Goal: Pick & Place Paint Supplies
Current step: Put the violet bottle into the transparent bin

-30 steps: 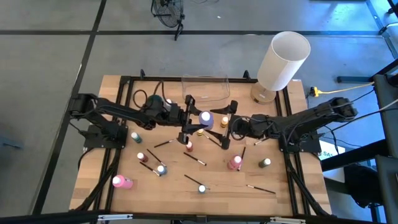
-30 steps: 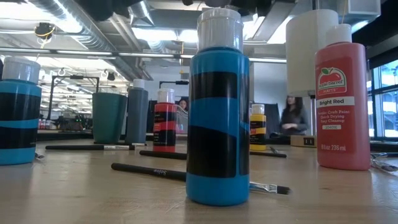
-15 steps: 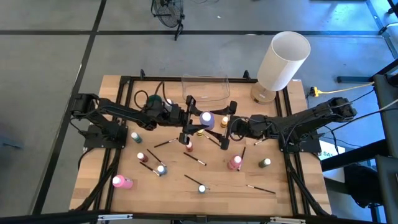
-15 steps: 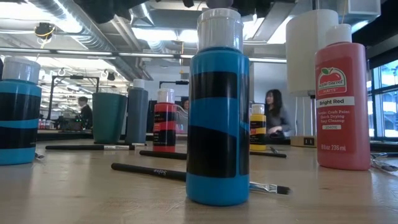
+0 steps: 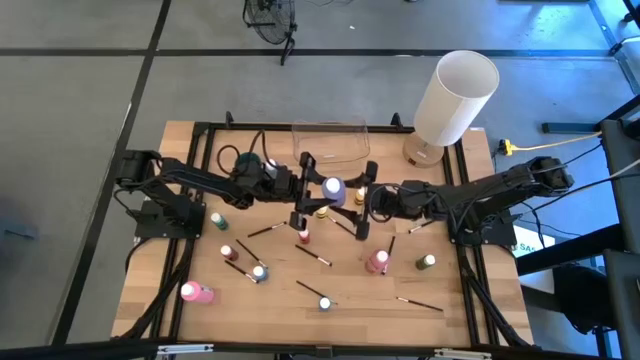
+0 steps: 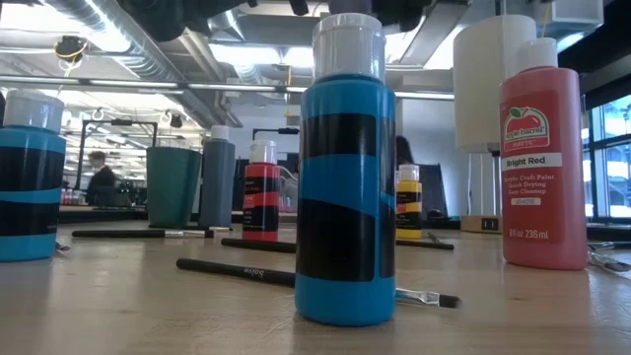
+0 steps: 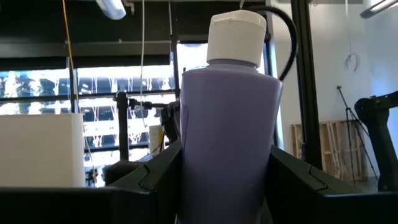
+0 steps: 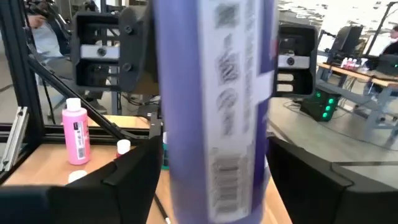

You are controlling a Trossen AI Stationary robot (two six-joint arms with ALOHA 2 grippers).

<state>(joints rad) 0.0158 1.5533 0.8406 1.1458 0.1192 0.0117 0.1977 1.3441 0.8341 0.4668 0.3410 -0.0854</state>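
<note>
Blue bottle (image 6: 345, 177): closest to you in low view, upright on table (image 5: 200, 320), brush (image 6: 246, 271) lying behind it.
Red bottle (image 6: 541, 158): upright at low view's right, "Bright Red" label.
Lilac bottle (image 5: 332, 190): mid-table, held upright off the wood, just before clear bin (image 5: 330, 143).
L gripper (image 5: 300, 191): you've got it pinching the lilac bottle, fingers (image 7: 155, 180) pressed on both sides.
R gripper (image 5: 362, 198): facing it from the other side, fingers (image 8: 124, 180) flank the same bottle; touching or not, can't tell.
Pink bottle (image 5: 196, 292): upright near front-left corner.
White cylinder (image 5: 455, 97): far right, beyond the arms.
Bkgd: person (image 6: 99, 177) seated in the room.
</note>
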